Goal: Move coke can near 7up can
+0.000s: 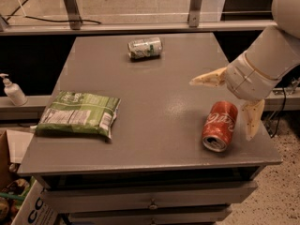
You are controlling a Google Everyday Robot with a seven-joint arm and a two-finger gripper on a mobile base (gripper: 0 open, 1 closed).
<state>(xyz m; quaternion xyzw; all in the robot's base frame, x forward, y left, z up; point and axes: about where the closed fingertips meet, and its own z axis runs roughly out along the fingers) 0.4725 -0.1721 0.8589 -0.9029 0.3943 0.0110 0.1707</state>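
Red aluminium coke can point(219, 124) lies sideways, long axis pointing at the counter's point(159, 111) front edge; gripper point(221, 109) hovers over it, fingers point(208, 78) wide.

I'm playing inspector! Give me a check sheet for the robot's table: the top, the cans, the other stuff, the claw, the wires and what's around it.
Surface: grey table top, flat and plain.
Job's things: coke can on its side near the front right corner; 7up can on its side at the far edge, well apart from it.
Clutter: green chip bag lying flat on the left.
Claw: claw open, at the right side by the coke can, not gripping it.
Cables: black cable on the floor behind the table; another cable at the right.
Surroundings: pump bottle on a ledge at the left; cardboard box below it; drawers under the table.
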